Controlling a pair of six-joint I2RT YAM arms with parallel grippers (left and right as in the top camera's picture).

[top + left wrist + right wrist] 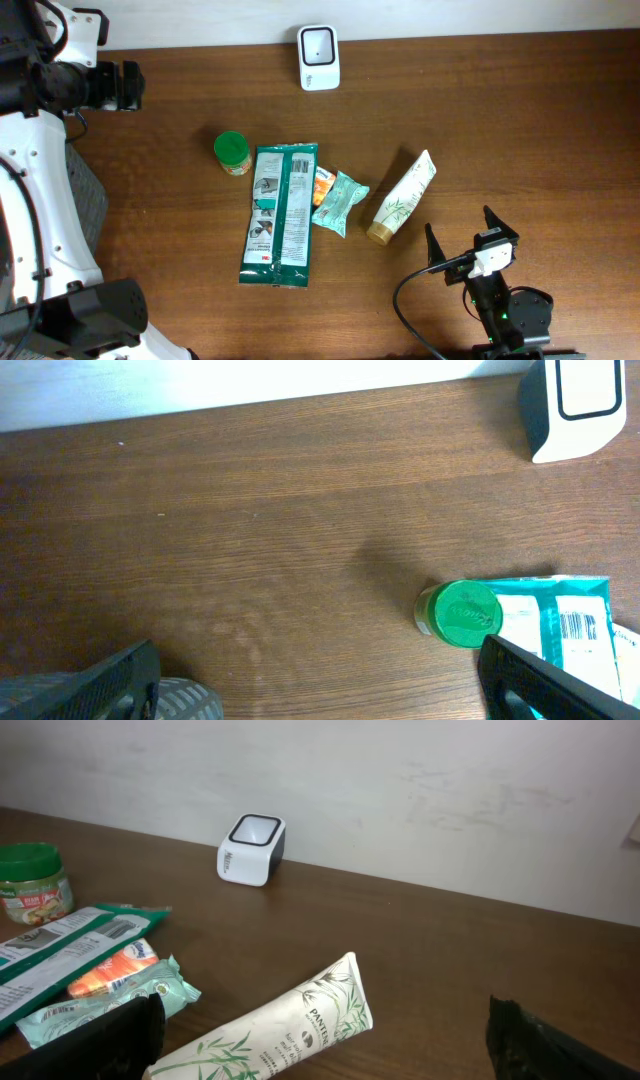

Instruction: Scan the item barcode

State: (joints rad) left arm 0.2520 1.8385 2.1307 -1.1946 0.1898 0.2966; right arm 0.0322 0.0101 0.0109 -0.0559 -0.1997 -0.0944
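Tube (401,197) lies slanted, cap end pointing away from the right gripper (460,224), just beside it. Its jaws are spread wide, empty

The counter (520,110) is dark brown wood with fine streaky grain. The scanner (318,57) is white with a dark-framed window. The jar (231,150) has a bright green lid and a yellowish label. The long packet (282,213) is teal with white panels and black print. The small sachet (322,186) is orange and the pouch (341,203) mint green. The tube (402,195) is white with green leaf sprigs and a gold cap.
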